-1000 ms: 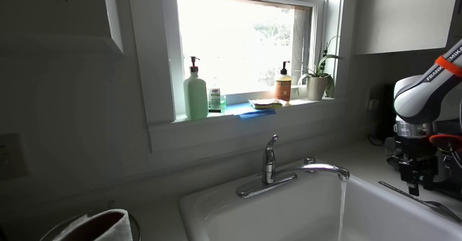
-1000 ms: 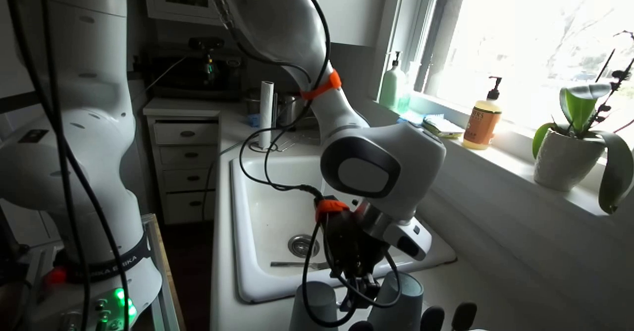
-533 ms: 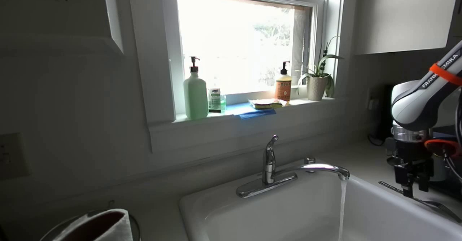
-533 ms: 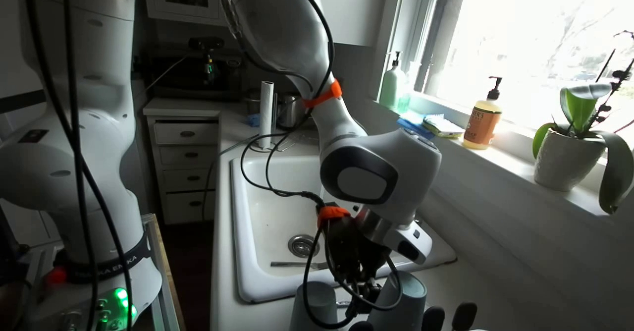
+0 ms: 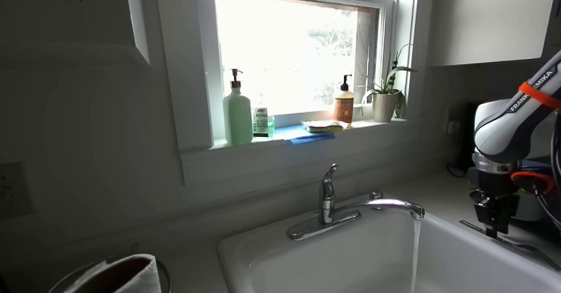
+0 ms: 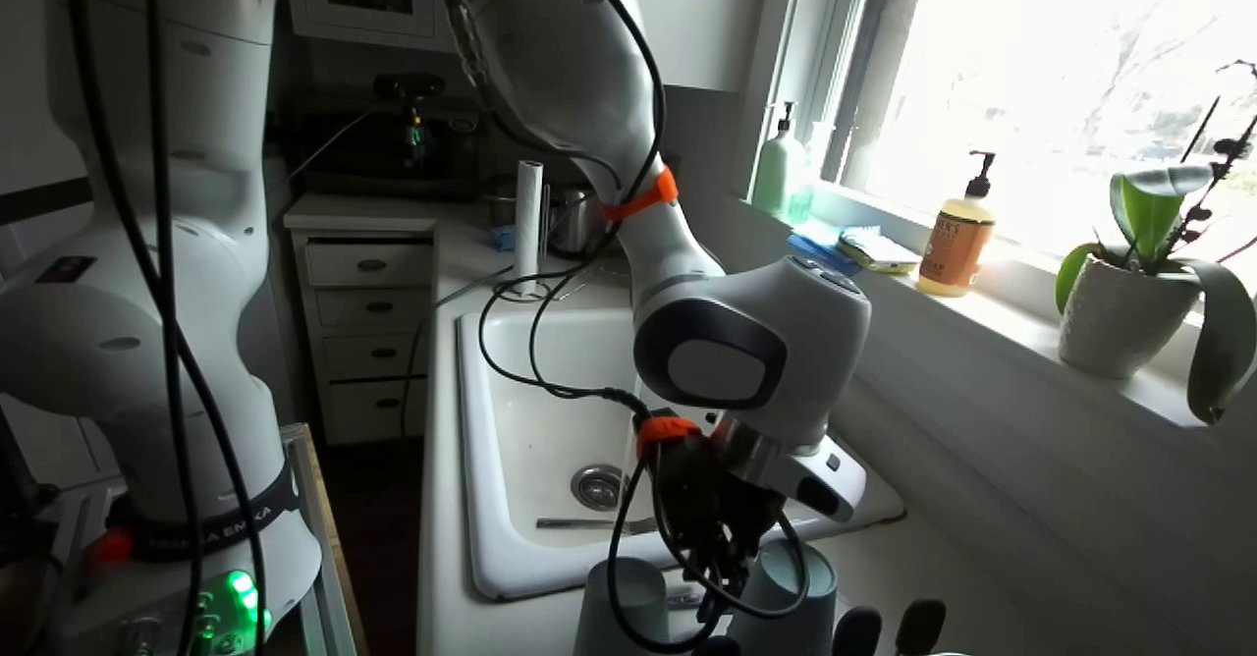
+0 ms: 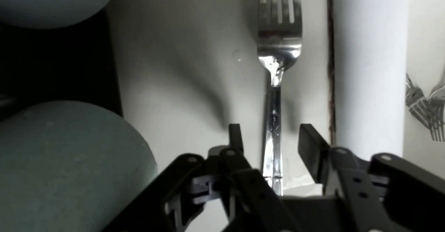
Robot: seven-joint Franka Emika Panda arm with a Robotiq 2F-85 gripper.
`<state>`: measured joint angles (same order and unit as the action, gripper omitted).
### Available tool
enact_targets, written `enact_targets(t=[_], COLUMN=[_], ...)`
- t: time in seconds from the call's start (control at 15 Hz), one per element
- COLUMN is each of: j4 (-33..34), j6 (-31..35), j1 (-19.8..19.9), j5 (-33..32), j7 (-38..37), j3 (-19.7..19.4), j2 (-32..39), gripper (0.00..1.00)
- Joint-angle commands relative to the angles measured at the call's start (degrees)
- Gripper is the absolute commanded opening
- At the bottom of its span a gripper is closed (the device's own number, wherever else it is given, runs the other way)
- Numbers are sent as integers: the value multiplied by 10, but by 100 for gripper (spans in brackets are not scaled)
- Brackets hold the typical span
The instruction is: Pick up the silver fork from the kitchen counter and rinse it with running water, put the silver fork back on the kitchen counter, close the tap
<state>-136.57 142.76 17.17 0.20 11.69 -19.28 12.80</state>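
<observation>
Though the jaws of the gripper [image 7: 269, 136] stand moderately apart, gripping nothing, the silver fork [image 7: 275, 89] lies on the kitchen counter [image 7: 156, 82] with its handle between them, clear of both, tines toward twelve o'clock in the wrist view, the sink [image 7: 370, 68] at three. Beyond, in an exterior view, the tap [image 5: 326, 205] stands near nine o'clock from the gripper, running water [image 5: 415, 253] already falling. The approach looks nearly done; grasping, rinsing, returning and closing remain.
</observation>
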Motion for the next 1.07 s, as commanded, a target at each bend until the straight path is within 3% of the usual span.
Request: enact_targets(t=[0.0,0.13,0.4,0.47,0.6,1.0], j4=[3,5,8,9,11,17], j6=[7,3,0,-2,-4,-4], j1=[12,12,13,14,14,16], j5=[-8,-8,-1,0,-2,3], j7=[-6,-5,0,2,1,0], j3=[6,7,13,14,14,15], j2=[11,14,21,22,25,27], gripper=[65,63,90,46,49,6])
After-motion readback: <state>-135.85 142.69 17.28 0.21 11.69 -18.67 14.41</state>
